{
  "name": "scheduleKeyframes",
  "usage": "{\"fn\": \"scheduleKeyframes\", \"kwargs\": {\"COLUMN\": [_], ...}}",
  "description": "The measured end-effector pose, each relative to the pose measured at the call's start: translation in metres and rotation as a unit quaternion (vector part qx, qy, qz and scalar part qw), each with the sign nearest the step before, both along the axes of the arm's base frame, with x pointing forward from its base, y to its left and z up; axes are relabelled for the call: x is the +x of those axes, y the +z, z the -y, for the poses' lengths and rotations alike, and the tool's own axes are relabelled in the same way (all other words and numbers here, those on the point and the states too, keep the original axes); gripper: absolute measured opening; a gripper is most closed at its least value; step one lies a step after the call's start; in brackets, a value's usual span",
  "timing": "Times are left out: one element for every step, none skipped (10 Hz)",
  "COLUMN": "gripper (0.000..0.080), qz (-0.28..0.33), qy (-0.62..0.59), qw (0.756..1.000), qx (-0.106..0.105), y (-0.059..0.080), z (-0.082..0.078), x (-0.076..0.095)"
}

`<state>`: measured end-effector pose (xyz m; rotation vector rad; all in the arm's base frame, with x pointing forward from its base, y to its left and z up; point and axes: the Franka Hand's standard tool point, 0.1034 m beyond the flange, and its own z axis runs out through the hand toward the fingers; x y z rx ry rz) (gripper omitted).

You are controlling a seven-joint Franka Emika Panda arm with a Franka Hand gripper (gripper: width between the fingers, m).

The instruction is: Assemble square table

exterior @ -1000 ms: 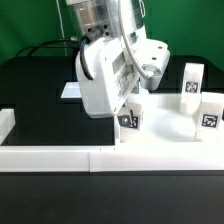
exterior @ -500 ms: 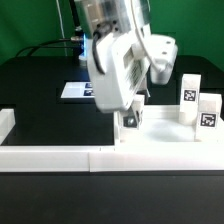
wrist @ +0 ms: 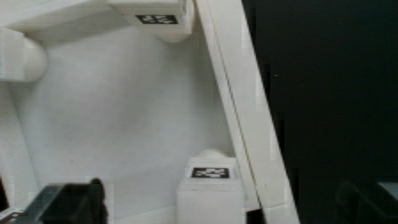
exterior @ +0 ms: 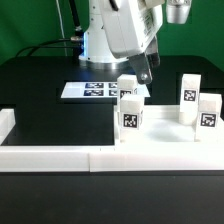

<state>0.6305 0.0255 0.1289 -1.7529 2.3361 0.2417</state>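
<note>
Black bench (exterior: 40, 100), green backdrop. Exterior: square table top (exterior: 160, 150) against the border wall (exterior: 60, 157), legs (exterior: 130, 117) standing on it; marker board (exterior: 95, 90) behind. Gripper (exterior: 147, 72) above the top, jaws wide, holding nothing. Wrist: top (wrist: 107, 130), several legs (wrist: 214, 172) by its rim.

A black table (exterior: 40, 85) stands before what looks like a green backdrop (exterior: 30, 25)

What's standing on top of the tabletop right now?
On the tabletop, four tagged legs stand upright: one at its near corner on the exterior view's left, one just behind it, two toward the right. The open gripper hangs above. The first leg covers the surface behind it.
</note>
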Motion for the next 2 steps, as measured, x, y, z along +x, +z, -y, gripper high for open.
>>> {"fn": "scheduleKeyframes", "kwargs": {"gripper": [0.0648,0.0648], "qz": [0.0,0.0], "qy": [0.0,0.0], "qw": [1.0,1.0], "qx": [0.0,0.0], "y": [-0.0004,-0.0005], "z": [-0.0002,-0.0002], "x": [-0.0001,-0.0002]}}
